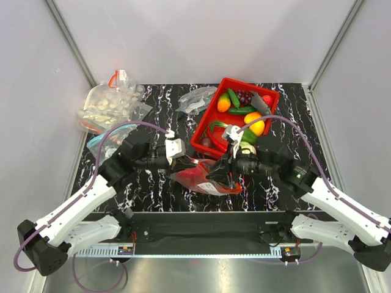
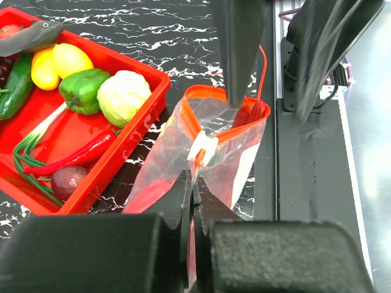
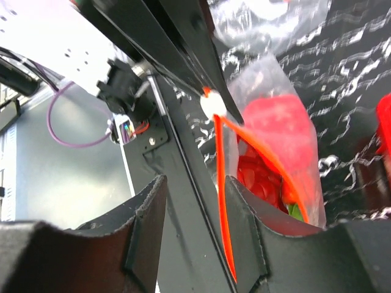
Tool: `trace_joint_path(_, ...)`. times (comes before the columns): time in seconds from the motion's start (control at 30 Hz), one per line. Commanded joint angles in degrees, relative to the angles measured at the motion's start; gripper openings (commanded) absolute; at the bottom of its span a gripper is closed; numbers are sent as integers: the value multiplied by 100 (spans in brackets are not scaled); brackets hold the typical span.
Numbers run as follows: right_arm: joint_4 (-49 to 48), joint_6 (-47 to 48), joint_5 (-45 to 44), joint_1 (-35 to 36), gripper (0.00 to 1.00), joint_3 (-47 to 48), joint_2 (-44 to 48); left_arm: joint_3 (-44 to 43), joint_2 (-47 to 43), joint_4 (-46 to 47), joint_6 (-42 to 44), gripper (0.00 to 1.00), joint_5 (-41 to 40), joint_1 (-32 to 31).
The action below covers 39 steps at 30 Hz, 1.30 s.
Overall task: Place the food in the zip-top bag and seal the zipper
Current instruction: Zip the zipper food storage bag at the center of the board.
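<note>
Left gripper (image 2: 193, 189) is clamped shut on the thin red-orange zip strip (image 2: 241, 131) of the clear, crinkly plastic zip-top bag (image 2: 162, 168). Its tips pinch the strip at, or just beside, the small white plastic slider (image 2: 202, 148). The bag hangs above the black, white-veined table (image 2: 122, 27) between the two arms, just on the near side of the shallow red plastic tray (image 2: 128, 143). Its mouth gapes in a loop, so the zipper is not sealed. Glossy red toy food (image 3: 272, 131) sits inside the bag, some of it right at the mouth.

Right gripper (image 3: 195, 186) stands with its jaws apart. The strip hangs loosely between them and it grips nothing.

Sealing looks like the step in hand. For a clean seal, the left pinch should act as a fixed anchor that keeps the strip taut and level. The right jaws should close on both lips together, close to the anchor, then run rightward along the strip to its end. The pull should stay in line with the strip, or the light bag will drag or twist and the tracks will miss each other. A slack loop would probably leave a gap.

Farther right, the tray holds a green toy pepper (image 2: 85, 88) and a pale round vegetable (image 2: 124, 96), so it is worth checking whether these belong in the bag before closing.
</note>
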<state>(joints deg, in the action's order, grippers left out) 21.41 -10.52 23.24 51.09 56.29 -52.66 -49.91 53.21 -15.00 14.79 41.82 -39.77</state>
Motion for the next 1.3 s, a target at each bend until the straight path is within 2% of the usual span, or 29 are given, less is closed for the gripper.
trace_joint_path(0.0, 214, 323, -189, 50, 50, 540, 3, -212, -100, 376, 16, 0, 10, 22)
trace_joint_path(0.17, 258, 612, -276, 59, 48, 1015, -384, -186, -135, 367, 51, 0, 37, 39)
trace_joint_path(0.4, 478, 1622, -136, 59, 54, 1419, -912, -194, -171, 323, 16, 0, 1, 31)
trace_joint_path(0.73, 285, 1931, 22, 68, 52, 1507, -1140, -247, -100, 226, 16, 0, 28, 31)
trace_joint_path(1.1, 215, 1879, -4, 226, 45, 1595, -1483, -379, 67, 138, -125, 0, 107, 66)
trace_joint_path(1.17, 197, 1870, -22, 252, 41, 1622, -1519, -379, 84, 147, -151, 0, 116, 74)
trace_joint_path(1.2, 214, 1870, -22, 261, 35, 1639, -1536, -379, 84, 147, -186, 0, 124, 66)
trace_joint_path(1.27, 215, 1870, -48, 279, 30, 1639, -1545, -388, 93, 147, -187, 0, 142, 83)
